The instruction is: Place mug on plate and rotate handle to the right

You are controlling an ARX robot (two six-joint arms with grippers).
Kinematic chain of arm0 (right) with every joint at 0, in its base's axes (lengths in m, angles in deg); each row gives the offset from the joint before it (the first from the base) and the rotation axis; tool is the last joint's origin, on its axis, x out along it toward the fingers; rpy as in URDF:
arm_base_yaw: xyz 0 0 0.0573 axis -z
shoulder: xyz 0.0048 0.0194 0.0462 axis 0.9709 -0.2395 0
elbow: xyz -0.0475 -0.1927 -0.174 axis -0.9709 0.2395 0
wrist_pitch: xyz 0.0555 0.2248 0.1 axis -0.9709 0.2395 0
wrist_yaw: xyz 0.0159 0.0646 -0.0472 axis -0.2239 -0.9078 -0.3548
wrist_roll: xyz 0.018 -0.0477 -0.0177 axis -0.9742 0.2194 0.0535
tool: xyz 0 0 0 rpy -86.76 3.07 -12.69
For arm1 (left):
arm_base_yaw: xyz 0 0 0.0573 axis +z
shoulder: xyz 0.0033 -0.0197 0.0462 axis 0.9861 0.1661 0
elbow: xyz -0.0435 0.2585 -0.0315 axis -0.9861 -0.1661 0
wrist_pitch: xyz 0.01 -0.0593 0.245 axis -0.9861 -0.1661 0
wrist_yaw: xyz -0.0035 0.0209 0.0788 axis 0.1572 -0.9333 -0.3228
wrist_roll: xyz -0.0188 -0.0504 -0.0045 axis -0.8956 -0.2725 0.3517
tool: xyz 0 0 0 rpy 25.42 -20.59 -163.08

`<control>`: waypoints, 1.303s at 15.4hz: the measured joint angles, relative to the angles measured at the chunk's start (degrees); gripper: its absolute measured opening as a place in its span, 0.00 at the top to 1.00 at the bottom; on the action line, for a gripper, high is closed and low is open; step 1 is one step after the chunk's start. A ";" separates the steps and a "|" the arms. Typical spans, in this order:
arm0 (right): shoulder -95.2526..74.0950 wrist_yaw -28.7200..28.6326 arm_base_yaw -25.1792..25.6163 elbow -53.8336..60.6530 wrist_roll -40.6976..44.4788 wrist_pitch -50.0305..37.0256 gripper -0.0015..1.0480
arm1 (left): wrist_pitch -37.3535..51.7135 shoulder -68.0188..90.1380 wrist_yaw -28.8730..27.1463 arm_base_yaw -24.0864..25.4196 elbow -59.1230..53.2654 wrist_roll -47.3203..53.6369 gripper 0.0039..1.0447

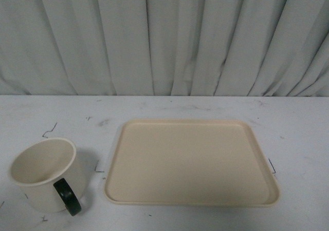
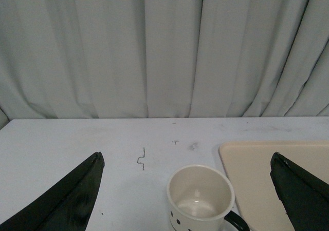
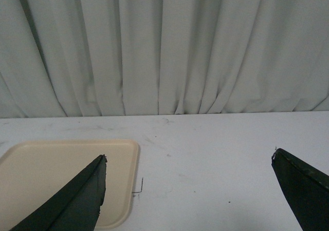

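The cream-white cylindrical mug (image 1: 45,173) is recorded standing upright on the white, scuffed tabletop (image 1: 205,107), mouth open upward and interior bare. It is located on the left part of the tabletop near the front edge. It is set beside the large flat beige rectangular plate with rounded corners and a low raised rim (image 1: 191,161), and a strip of bare tabletop is seen between the two. The mug is not on the plate. The thick glossy black loop handle (image 1: 68,196) is observed facing the front camera and turned slightly to the right. Small black marks are noted low on the mug wall in the left wrist view, cut off by the frame edge. The plate is found lying flat at centre-right of the tabletop with nothing resting on it. A pleated pale grey curtain (image 1: 164,36) is seen hanging behind the tabletop along its whole width.

The left gripper (image 2: 186,155) is held above the tabletop short of the mug. Its black jaws are spread wide and released, with nothing grasped. The right gripper (image 3: 188,155) is held above the right side of the tabletop, with a corner of the plate beneath one finger. Its jaws are likewise released and wide apart, with nothing grasped.
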 joint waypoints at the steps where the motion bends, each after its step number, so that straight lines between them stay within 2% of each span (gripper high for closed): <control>1: 0.00 0.00 0.00 0.00 0.00 0.00 0.06 | 0.00 0.00 0.00 0.00 0.00 0.00 0.06; 9: 0.00 0.02 0.00 0.00 0.00 0.00 0.06 | 0.00 0.20 -0.61 -0.70 0.02 0.22 0.06; 11: 0.00 0.00 0.00 0.00 0.00 -0.02 0.06 | 8.20 16.00 -10.73 -15.12 3.54 4.09 0.06; 12: 0.00 0.00 0.00 0.00 -0.02 0.00 0.06 | 10.73 27.15 -12.00 -19.85 8.22 5.20 0.06; 13: 0.00 0.00 0.00 0.00 0.00 0.00 0.06 | 10.03 36.04 -11.89 -21.66 12.70 6.58 0.06; 15: 0.00 0.02 0.00 0.00 0.00 0.02 0.06 | 7.06 54.31 -8.07 -21.14 20.70 8.24 0.06; 20: 0.00 0.00 0.00 0.00 0.00 0.00 0.06 | 4.83 75.69 -1.64 -11.17 30.97 9.05 0.06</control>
